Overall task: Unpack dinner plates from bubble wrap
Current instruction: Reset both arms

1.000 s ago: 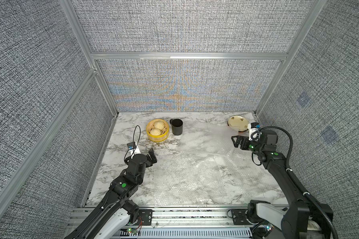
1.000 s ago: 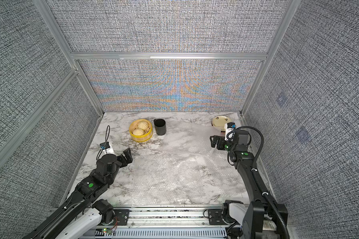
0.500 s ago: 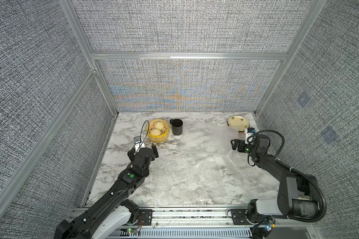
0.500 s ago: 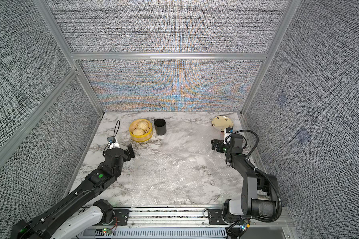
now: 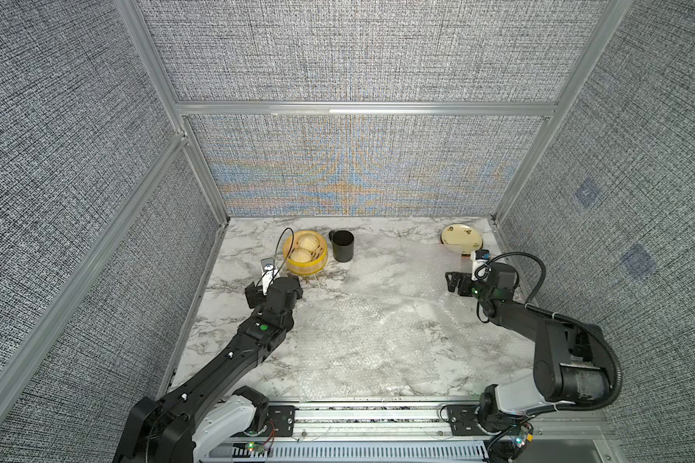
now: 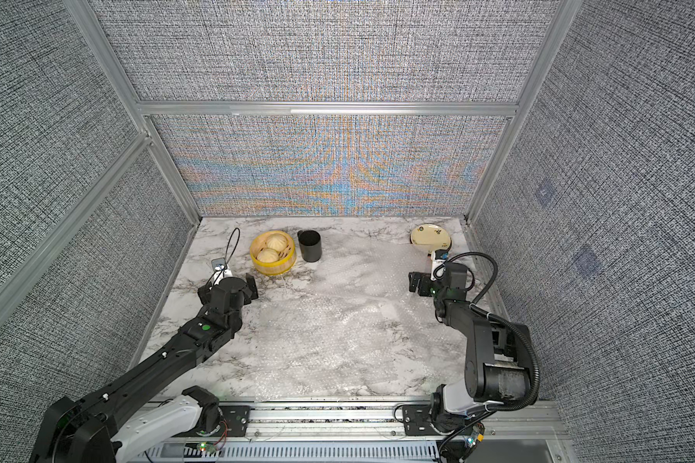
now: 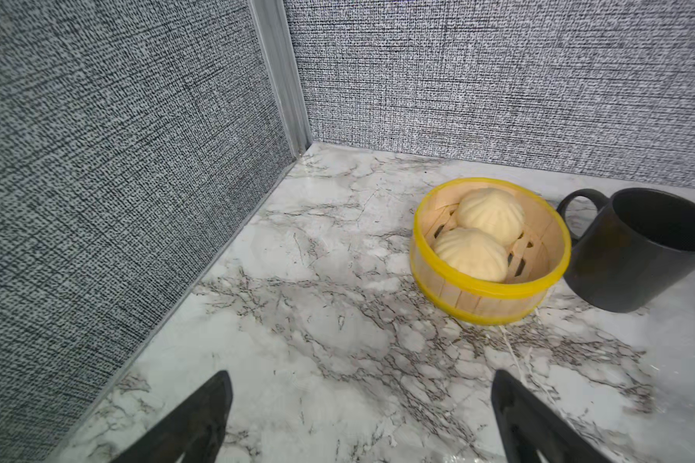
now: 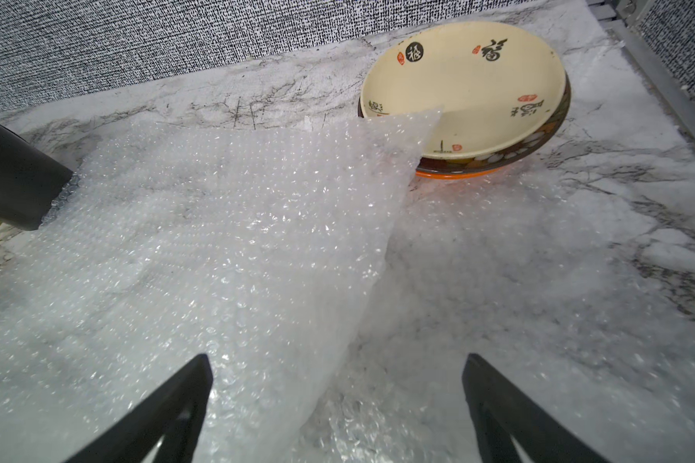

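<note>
dinner plates (image 8: pixel 464 76): three in one stack, with the cream plate (image 8: pixel 478 48) on top, the dark patterned plate (image 8: pixel 538 140) in the middle and the orange plate (image 8: pixel 454 174) at the bottom
bubble wrap (image 8: pixel 225 224): at least two overlapping sheets; exact number unclear
steamer basket (image 7: pixel 494 296): one
buns (image 7: pixel 490 214): two, inside the basket
black mug (image 7: pixel 634 260): one

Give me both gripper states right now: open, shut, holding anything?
Left gripper: open, holding nothing.
Right gripper: open, holding nothing; the bubble wrap in front of it is not gripped.

Bright even light, soft shadows, moiré on back wall, wide-angle edge distortion
</note>
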